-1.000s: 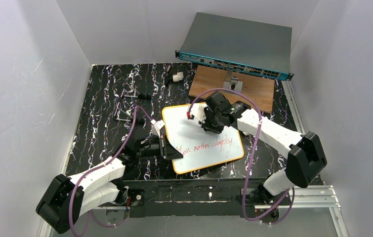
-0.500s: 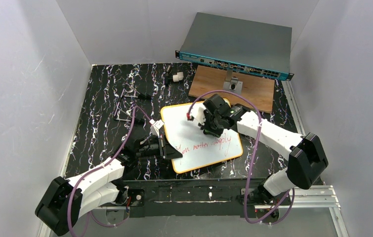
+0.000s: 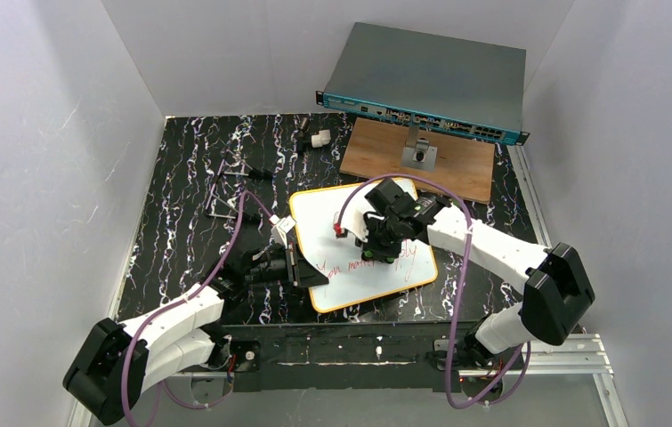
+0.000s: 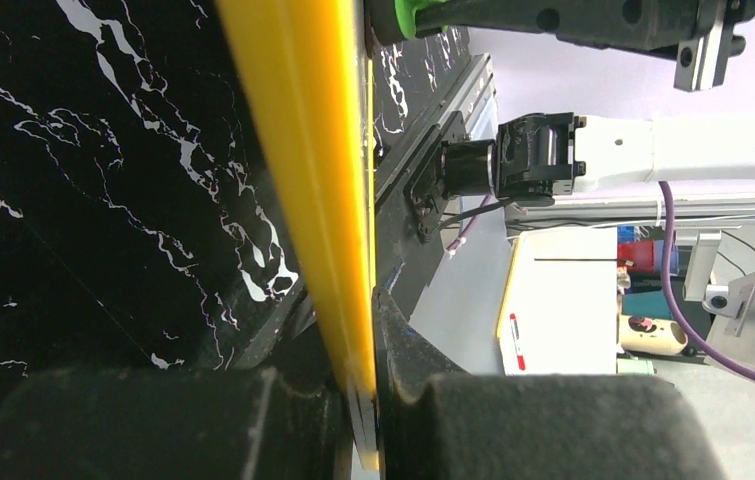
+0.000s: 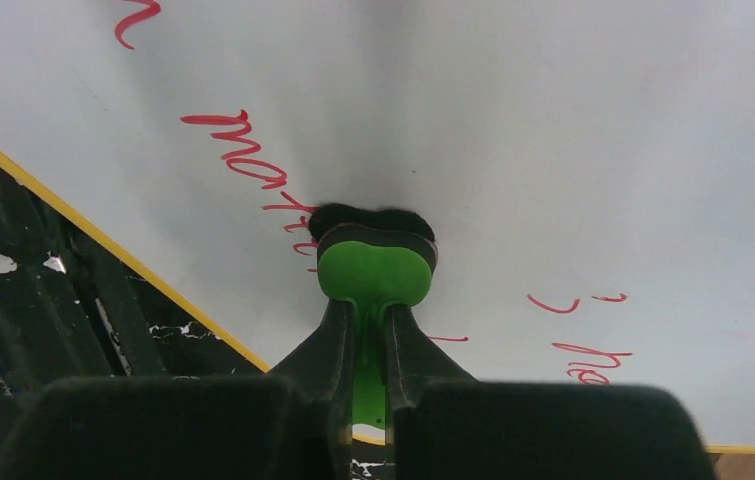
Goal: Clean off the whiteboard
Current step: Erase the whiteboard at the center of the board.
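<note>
Half whiteboard (image 3: 325,216) bare; left gripper (image 4: 361,395) pinches left edge.

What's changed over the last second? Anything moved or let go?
The right gripper, shut on the green eraser, slid from mid-board toward the near edge and now sits on the red writing. Nothing was released. The left gripper stays clamped on the whiteboard rim, and the board has not shifted.

Plain pale walls (image 3: 56,160) close in a black, white-veined tabletop (image 3: 185,231) on 3 sides
</note>
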You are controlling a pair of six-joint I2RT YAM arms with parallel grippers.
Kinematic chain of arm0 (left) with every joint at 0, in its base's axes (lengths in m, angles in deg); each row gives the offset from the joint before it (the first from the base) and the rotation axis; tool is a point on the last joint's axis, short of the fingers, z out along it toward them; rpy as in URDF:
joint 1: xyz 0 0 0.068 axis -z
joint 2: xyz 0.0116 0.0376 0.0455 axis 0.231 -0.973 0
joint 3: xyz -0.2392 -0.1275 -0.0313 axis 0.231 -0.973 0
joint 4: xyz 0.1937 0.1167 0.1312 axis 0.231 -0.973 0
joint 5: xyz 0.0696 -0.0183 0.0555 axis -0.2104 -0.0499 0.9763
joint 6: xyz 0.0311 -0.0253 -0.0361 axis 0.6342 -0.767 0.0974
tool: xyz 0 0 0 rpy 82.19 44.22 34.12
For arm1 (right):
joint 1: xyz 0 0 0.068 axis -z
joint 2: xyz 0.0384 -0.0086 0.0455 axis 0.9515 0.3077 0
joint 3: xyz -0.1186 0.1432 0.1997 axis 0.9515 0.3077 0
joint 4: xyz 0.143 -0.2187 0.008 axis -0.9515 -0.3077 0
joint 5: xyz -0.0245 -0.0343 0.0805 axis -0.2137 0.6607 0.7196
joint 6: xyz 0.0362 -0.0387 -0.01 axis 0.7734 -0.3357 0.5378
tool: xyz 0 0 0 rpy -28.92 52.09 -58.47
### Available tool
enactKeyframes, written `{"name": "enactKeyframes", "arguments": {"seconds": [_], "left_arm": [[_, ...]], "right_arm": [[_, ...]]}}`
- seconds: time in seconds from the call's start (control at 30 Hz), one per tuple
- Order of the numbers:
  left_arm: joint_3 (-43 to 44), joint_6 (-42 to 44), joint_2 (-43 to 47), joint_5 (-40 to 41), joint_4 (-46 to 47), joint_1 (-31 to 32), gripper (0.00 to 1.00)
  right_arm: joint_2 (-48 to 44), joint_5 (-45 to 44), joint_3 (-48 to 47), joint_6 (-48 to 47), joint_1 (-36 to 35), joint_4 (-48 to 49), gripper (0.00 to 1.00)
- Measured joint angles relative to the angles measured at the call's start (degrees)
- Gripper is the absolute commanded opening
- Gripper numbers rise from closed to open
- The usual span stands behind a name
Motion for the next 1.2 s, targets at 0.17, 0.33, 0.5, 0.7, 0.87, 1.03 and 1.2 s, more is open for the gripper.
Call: {"name": "enactKeyframes", "arguments": {"seconds": [0.17,0.33,0.5,0.7,0.87,1.03,1.2], "left_arm": [[0.0,0.2,0.0,0.07,-0.2,-0.04,0.0],[0.0,0.2,0.0,0.7,0.02,-0.09,0.0],[0.0,0.22,-0.33,0.66,0.63,-0.09,0.0],[0.02,0.24,-0.96,0.48,1.33,-0.09,0.0],[0.02,0.26,-1.05,0.42,1.31,-0.09,0.0],[0.02,0.31,-1.07,0.46,1.31,-0.09,0.0],[0.79,0.5,-1.11,0.44,0.44,-0.09,0.0]], "right_arm": [[1.77,-0.04,-1.97,2.49,-0.66,-2.05,0.01],[2.34,-2.38,-2.45,6.32,1.77,-0.98,0.01],[0.44,-9.49,0.07,7.37,4.52,4.07,0.01],[0.26,-9.07,0.33,6.97,4.7,4.63,0.01],[0.42,-4.26,-0.31,6.47,4.61,3.58,0.01],[2.93,-2.45,-3.72,11.26,7.48,2.69,0.01],[3.37,-2.93,-3.76,12.37,11.47,5.86,0.01]]}}
